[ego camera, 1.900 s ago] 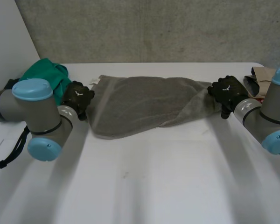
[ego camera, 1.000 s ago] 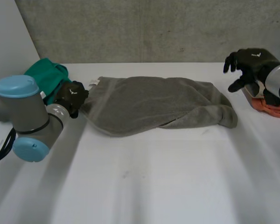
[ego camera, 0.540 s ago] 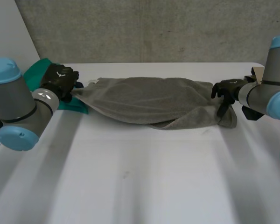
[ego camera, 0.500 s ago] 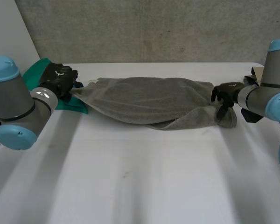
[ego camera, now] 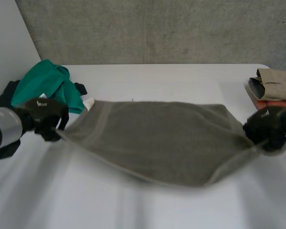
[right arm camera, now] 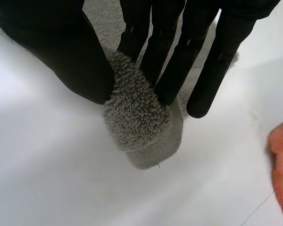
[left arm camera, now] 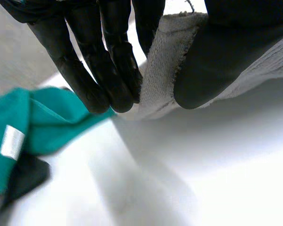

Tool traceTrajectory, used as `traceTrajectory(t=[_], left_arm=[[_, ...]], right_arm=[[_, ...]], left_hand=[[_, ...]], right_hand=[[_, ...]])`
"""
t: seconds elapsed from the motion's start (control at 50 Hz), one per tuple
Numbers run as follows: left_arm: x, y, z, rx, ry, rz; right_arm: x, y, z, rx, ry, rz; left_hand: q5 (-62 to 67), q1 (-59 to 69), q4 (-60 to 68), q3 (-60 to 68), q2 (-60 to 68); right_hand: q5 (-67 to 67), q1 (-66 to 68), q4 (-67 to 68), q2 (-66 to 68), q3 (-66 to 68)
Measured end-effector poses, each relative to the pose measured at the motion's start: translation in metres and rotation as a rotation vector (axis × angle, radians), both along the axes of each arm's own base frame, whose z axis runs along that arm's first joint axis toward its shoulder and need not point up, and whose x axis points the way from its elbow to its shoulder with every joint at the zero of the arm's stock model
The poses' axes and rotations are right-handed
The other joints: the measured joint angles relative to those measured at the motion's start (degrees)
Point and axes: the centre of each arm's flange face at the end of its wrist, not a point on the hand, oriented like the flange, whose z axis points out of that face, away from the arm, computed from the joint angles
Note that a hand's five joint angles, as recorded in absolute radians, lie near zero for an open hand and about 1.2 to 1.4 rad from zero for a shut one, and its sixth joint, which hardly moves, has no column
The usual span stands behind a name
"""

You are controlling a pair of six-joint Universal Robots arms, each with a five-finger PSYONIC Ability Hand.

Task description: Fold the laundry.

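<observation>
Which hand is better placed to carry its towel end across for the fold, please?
Probably left: the left hand pinches the grey towel along its hem, while the right hand pinches only a bunched corner tip.

The grey towel (ego camera: pixel 167 138) is thick terry cloth, rough and loopy at its corner, with a flatter woven band along one edge. The left robot hand (ego camera: pixel 44 119) and the right robot hand (ego camera: pixel 266 131) look like smooth, matt black plastic. The tabletop (ego camera: pixel 181 81) is smooth white with a faint sheen. The green garment (ego camera: pixel 47 88) is fine, soft cloth. The wall (ego camera: pixel 157 28) is rough, matt concrete.
</observation>
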Motion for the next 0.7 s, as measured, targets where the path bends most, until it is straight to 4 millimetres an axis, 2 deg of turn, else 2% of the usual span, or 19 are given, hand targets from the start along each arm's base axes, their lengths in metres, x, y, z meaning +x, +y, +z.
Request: traceTrajectory(t=[0.08,0.18,0.22,0.26,0.28,0.36,0.38,0.4,0.42,0.44,0.48,0.5,0.52,0.54,0.58,0.62,0.66,0.7], left_arm=[[0.001,0.005,-0.010,0.055,-0.054,-0.033],[-0.003,-0.010,-0.028,0.065,-0.121,-0.058],[-0.010,-0.032,-0.032,0.012,-0.150,-0.044],[-0.016,-0.052,-0.027,-0.058,-0.148,-0.013],[-0.020,-0.065,-0.018,-0.121,-0.132,0.014],[-0.031,-0.094,0.018,-0.322,-0.047,0.080],[-0.037,-0.107,0.046,-0.456,0.024,0.110],[-0.039,-0.112,0.059,-0.516,0.058,0.119],[-0.043,-0.115,0.075,-0.587,0.100,0.127],[-0.048,-0.118,0.101,-0.702,0.172,0.134],[-0.054,-0.118,0.128,-0.821,0.253,0.136],[-0.054,-0.118,0.128,-0.821,0.253,0.136],[-0.059,-0.115,0.155,-0.937,0.339,0.141],[-0.060,-0.114,0.163,-0.975,0.370,0.147],[-0.060,-0.113,0.174,-1.025,0.414,0.171],[-0.057,-0.113,0.177,-1.042,0.436,0.207],[-0.052,-0.117,0.172,-1.027,0.434,0.248],[-0.046,-0.122,0.157,-0.979,0.413,0.288]], right_arm=[[-0.004,0.002,-0.011,0.027,0.053,0.031],[-0.001,-0.009,-0.028,0.021,0.058,0.019],[0.007,-0.024,-0.032,-0.048,0.032,-0.009],[0.014,-0.039,-0.026,-0.146,-0.009,-0.045],[0.019,-0.051,-0.016,-0.232,-0.048,-0.075],[0.029,-0.077,0.017,-0.457,-0.167,-0.149],[0.033,-0.089,0.039,-0.585,-0.246,-0.183],[0.035,-0.093,0.048,-0.631,-0.277,-0.193],[0.038,-0.100,0.067,-0.737,-0.350,-0.213],[0.041,-0.107,0.089,-0.853,-0.435,-0.227],[0.043,-0.112,0.114,-0.984,-0.535,-0.233],[0.043,-0.112,0.114,-0.984,-0.535,-0.233],[0.046,-0.116,0.144,-1.148,-0.660,-0.225],[0.047,-0.116,0.153,-1.203,-0.700,-0.219],[0.048,-0.117,0.165,-1.287,-0.760,-0.205],[0.049,-0.118,0.167,-1.326,-0.788,-0.193],[0.050,-0.119,0.163,-1.327,-0.793,-0.186],[0.051,-0.121,0.150,-1.294,-0.781,-0.179]], left_hand=[[0.0,0.0,0.0,0.0,0.0],[0.0,0.0,0.0,0.0,0.0],[0.0,0.0,0.0,0.0,0.0],[0.0,0.0,0.0,0.0,0.0],[0.0,0.0,0.0,0.0,0.0],[0.0,0.0,0.0,0.0,0.0],[0.0,0.0,0.0,0.0,0.0],[0.0,0.0,0.0,0.0,0.0],[0.0,0.0,0.0,0.0,0.0],[0.0,0.0,0.0,0.0,0.0],[0.0,0.0,0.0,0.0,0.0],[0.0,0.0,0.0,0.0,0.0],[0.0,0.0,0.0,0.0,0.0],[0.0,0.0,0.0,0.0,0.0],[0.0,0.0,0.0,0.0,0.0],[0.0,0.0,0.0,0.0,0.0],[0.0,0.0,0.0,0.0,0.0],[0.0,0.0,0.0,0.0,0.0]], right_hand=[[0.0,0.0,0.0,0.0,0.0],[0.0,0.0,0.0,0.0,0.0],[0.2,0.0,0.0,0.0,0.0],[0.2,0.0,0.0,0.0,0.0],[0.2,0.0,0.0,0.0,0.0],[0.2,0.0,0.0,0.0,0.0],[0.2,0.0,0.0,0.0,0.0],[0.2,0.0,0.0,0.0,0.0],[0.2,0.0,0.0,0.0,0.1],[0.2,0.0,0.0,0.0,0.3],[0.2,0.0,0.0,0.0,0.3],[0.2,0.0,0.0,0.0,0.3],[0.2,0.0,0.0,0.0,0.3],[0.3,0.0,0.0,0.0,0.3],[0.8,0.0,0.0,0.0,0.3],[0.8,0.0,0.0,0.0,0.3],[0.8,0.0,0.0,0.0,0.3],[0.8,0.0,0.0,0.0,0.3]])
